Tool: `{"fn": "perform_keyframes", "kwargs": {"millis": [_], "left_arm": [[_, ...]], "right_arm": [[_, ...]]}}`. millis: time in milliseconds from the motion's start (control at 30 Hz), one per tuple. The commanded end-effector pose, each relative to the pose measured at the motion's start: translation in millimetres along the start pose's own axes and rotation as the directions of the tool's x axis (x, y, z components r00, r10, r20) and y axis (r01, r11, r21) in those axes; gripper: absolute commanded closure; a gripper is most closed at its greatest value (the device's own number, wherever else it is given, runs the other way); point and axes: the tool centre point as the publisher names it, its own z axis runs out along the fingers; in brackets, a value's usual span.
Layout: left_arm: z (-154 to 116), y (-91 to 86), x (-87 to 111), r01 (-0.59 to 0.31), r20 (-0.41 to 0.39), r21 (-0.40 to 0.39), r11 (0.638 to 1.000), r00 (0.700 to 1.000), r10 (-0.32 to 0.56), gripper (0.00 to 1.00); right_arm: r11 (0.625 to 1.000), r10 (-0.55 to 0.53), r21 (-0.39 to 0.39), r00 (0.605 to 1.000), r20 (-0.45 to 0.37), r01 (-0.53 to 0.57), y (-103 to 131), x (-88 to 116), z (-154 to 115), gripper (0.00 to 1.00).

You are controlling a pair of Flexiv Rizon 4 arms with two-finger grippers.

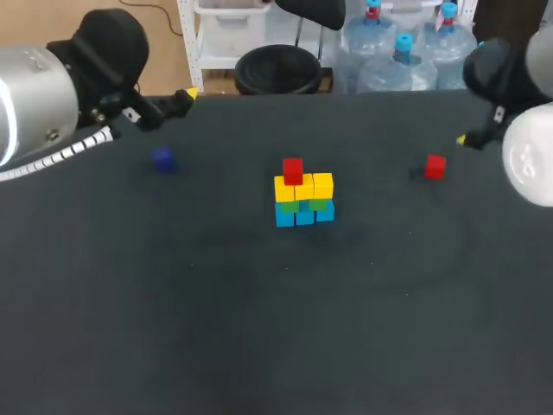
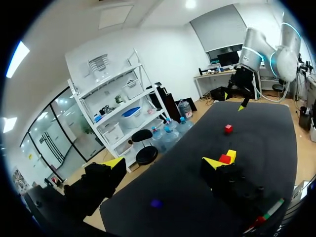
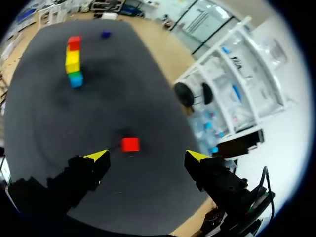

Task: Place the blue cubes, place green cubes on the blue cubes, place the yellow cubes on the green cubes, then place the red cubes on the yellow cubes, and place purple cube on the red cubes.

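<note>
Red cube — loose on the counter, well right of the stack | right gripper: jaws apart, cube just ahead | left gripper: jaws apart, empty | advice: straddle the cube squarely — then close gently.

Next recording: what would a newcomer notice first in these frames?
A cube stack stands in the middle: blue at the base, green, then yellow, topped by one red cube at its left end. A loose red cube lies to the right, just ahead of the open right gripper; a purple cube sits alone on the left, near the open left gripper.
</note>
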Motion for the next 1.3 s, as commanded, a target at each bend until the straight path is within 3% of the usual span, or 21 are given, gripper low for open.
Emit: {"fn": "perform_keyframes", "kwargs": {"millis": [33,400,567,767,967,1133,1300], "left_arm": [[0.0,3.1,0.6,-0.001,0.002,0.014,1.000,1.000,0.001,0.00],[0.0,3.1,0.6,-0.001,0.002,0.014,1.000,1.000,0.001,0.00],[0.0,3.1,0.6,-0.001,0.002,0.014,1.000,1.000,0.001,0.00],[0.0,3.1,0.6,-0.001,0.002,0.014,1.000,1.000,0.001,0.00],[0.0,3.1,0.6,-0.001,0.002,0.014,1.000,1.000,0.001,0.00],[0.0,3.1,0.6,-0.001,0.002,0.014,1.000,1.000,0.001,0.00],[0.0,3.1,0.6,-0.001,0.002,0.014,1.000,1.000,0.001,0.00]], "right_arm": [[0.999,-0.046,-0.018,0.998,-0.032,0.046,9.5,0.1,12.9,0.00],[0.986,-0.158,0.043,0.984,-0.086,0.162,-0.9,26.1,35.0,0.00],[0.986,-0.166,-0.027,0.983,-0.076,0.165,8.5,18.3,40.0,0.00],[0.977,-0.082,-0.204,0.993,-0.084,0.063,12.7,7.3,39.6,0.00],[0.979,-0.016,-0.201,0.983,-0.181,-0.021,7.3,6.8,57.1,0.00],[0.975,0.035,-0.208,0.982,-0.187,-0.074,11.2,-2.8,67.8,0.00],[0.975,0.006,-0.220,0.984,-0.178,-0.046,17.6,-6.4,76.4,0.00]]}}
